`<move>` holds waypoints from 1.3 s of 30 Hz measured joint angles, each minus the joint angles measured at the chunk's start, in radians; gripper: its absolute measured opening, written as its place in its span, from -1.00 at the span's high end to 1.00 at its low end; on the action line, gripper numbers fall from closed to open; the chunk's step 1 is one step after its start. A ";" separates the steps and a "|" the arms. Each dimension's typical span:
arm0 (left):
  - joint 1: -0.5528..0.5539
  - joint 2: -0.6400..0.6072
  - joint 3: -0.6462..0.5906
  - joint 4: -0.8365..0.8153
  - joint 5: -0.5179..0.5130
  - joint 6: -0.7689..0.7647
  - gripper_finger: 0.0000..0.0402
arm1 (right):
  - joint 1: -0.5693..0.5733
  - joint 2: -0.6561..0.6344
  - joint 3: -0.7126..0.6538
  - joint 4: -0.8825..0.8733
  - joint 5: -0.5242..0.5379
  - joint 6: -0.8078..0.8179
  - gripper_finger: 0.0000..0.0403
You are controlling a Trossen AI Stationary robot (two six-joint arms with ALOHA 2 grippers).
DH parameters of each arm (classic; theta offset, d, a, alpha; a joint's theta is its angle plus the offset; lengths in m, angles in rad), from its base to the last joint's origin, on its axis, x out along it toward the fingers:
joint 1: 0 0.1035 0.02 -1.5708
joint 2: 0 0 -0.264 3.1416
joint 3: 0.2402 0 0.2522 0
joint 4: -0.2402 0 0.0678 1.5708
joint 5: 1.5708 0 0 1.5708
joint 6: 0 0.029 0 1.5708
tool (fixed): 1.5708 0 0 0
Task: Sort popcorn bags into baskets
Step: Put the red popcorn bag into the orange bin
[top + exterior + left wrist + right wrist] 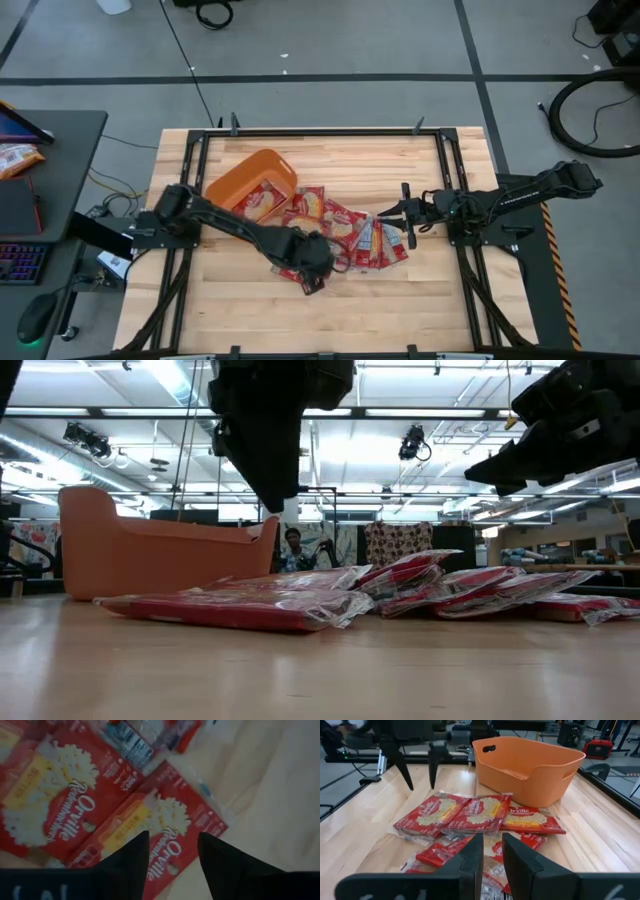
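The bags (335, 228) lie in a loose, overlapping heap at mid-bench, red faces up on most, a few showing blue-white panels at the heap's right end. The heap runs from just beside the basket (248, 180) rightward toward the right hand (404, 216). In the low view the bags (330, 595) lie flat on the wood, the nearest one foremost and the others stacked behind it to the right. One bag (532, 820) touches or nearly touches the basket (530, 767) wall; which of the two cannot be told.

The basket sits at the far left of the heap, turned at an angle to the bench (420, 300) edges. In the right wrist view, the part of its inside that shows holds no bag.

The left hand (315, 270) hangs over the near left edge of the heap. Its fingers (132, 862) are parted and grasp nothing, straddling the edge of a bag (150, 830) below them. In the low view this hand (275, 500) stands clear above the bags, not touching them.

The right hand sits at the heap's right end, above the bench, its fingers (470, 857) released with a narrow gap between them, holding nothing.

A desk (45, 190) stands left of the bench.
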 joint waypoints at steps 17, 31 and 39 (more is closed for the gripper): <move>0.090 0.194 0.189 0.219 -0.329 0.422 0.15 | 0.003 0.059 0.000 -0.053 0.045 0.045 0.62; 0.094 0.237 0.185 0.427 -0.326 0.351 -0.15 | 0.008 0.068 0.000 -0.091 0.087 0.082 0.62; 0.095 0.260 0.185 0.422 -0.363 0.375 -0.33 | 0.007 0.066 0.000 -0.086 0.088 0.059 0.62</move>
